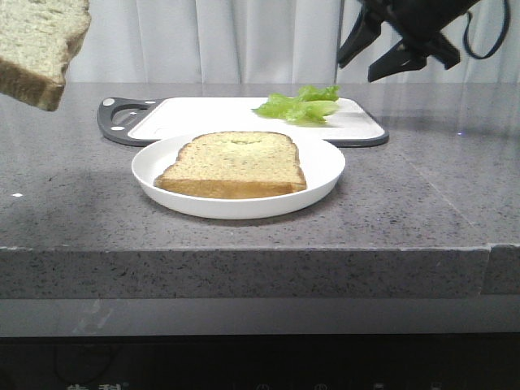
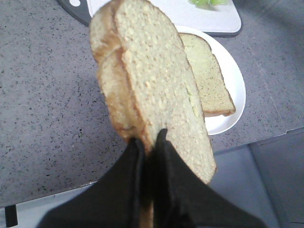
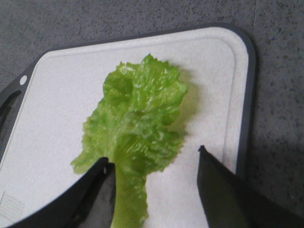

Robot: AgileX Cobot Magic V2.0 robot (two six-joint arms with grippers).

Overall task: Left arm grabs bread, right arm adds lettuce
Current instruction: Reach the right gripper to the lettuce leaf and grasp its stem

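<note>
My left gripper (image 2: 149, 137) is shut on the crust edge of the thick bread (image 2: 156, 71), holding it on edge in the air above the counter's front left. In the front view only that bread (image 1: 36, 45) shows, at the top left; the left gripper itself is out of frame there. The ruffled green lettuce (image 3: 137, 118) lies flat on the white cutting board (image 3: 61, 85). My right gripper (image 3: 154, 159) hangs open above it with its fingers either side of the leaf's stem end, not touching. From the front, the right gripper (image 1: 398, 53) is just above and to the right of the lettuce (image 1: 301, 106).
A white plate (image 1: 325, 162) in the middle of the grey counter holds a similar, more golden slice (image 1: 236, 162). The cutting board (image 1: 203, 114) with its dark rim lies just behind the plate. The counter's front edge (image 1: 244, 248) is close below the plate.
</note>
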